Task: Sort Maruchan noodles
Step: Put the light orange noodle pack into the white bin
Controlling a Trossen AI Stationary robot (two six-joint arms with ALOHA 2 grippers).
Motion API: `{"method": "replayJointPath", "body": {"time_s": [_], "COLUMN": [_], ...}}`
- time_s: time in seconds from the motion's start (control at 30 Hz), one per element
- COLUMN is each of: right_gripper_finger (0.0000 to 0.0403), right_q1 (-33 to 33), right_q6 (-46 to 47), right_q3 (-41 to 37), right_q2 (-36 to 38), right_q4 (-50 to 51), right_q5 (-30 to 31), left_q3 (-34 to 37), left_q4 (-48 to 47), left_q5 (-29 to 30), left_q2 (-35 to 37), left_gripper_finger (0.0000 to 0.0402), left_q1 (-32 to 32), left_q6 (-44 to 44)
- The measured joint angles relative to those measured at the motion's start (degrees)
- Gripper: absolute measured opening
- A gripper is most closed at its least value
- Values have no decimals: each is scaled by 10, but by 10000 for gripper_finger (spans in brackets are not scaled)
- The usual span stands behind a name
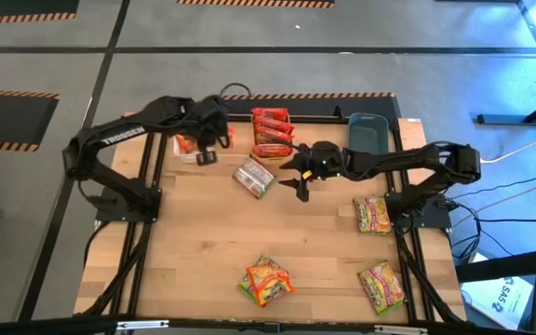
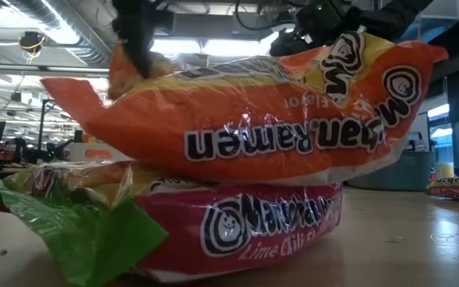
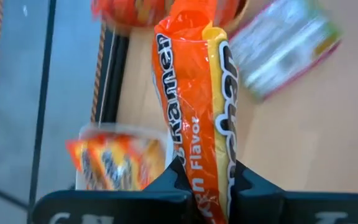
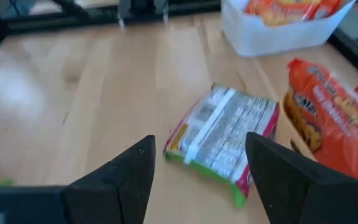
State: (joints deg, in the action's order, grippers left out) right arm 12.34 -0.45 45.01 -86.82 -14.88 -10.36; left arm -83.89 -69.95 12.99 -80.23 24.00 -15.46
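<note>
Noodle packets fill the low view: an orange packet [image 2: 245, 119] lies on a red one [image 2: 237, 227], with crumpled green wrapper [image 2: 78, 231] at the near left, all on the wooden table [image 2: 421, 239]; behind them are ceiling lights, ducts and a grey-blue bin [image 2: 405, 171]. From above, the left arm reaches from the table's left edge toward the far left corner, and the left gripper [image 1: 214, 140] hangs over the white bin [image 1: 186, 149] there. The right arm stretches from the right edge toward the middle, its gripper [image 1: 303, 177] just beside a packet lying back-up [image 1: 253, 177]. Red packets [image 1: 272, 132] are stacked in the orange bin at the far edge, next to the grey-blue bin [image 1: 368, 130]. Two green-yellow packets [image 1: 372, 214] [image 1: 381, 284] lie at the right and a small pile [image 1: 266, 279] near the front edge. Grey floor with striped tape surrounds the table. The left wrist view shows the left gripper [image 3: 207, 186] clamped on an orange packet [image 3: 194, 99] held on edge above the white bin [image 3: 120, 158], which holds more orange packets. The right wrist view shows the right gripper [image 4: 201, 168] with fingers spread wide and holding nothing, over the back-up packet [image 4: 225, 140]; beside it is the orange bin's red stack [image 4: 334, 121], and farther off the white bin [image 4: 278, 28].
</note>
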Motion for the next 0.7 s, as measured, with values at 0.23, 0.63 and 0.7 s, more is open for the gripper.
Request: {"method": "replayJointPath", "body": {"time_s": [0.23,0.63,0.7], "right_gripper_finger": [234,234,234], "right_q1": [0,0,0], "right_q6": [15,15,15], "right_q3": [-12,-12,-12], "right_q2": [0,0,0], "right_q4": [-23,-21,-21], "right_q5": [5,3,3], "left_q3": [101,197,202], "left_q4": [34,137,141], "left_q5": [47,12,-1], "left_q2": [19,-8,-12], "left_gripper_finger": [15,15,15], "left_q1": [118,197,204], "left_q6": [-29,-95,-96]}}
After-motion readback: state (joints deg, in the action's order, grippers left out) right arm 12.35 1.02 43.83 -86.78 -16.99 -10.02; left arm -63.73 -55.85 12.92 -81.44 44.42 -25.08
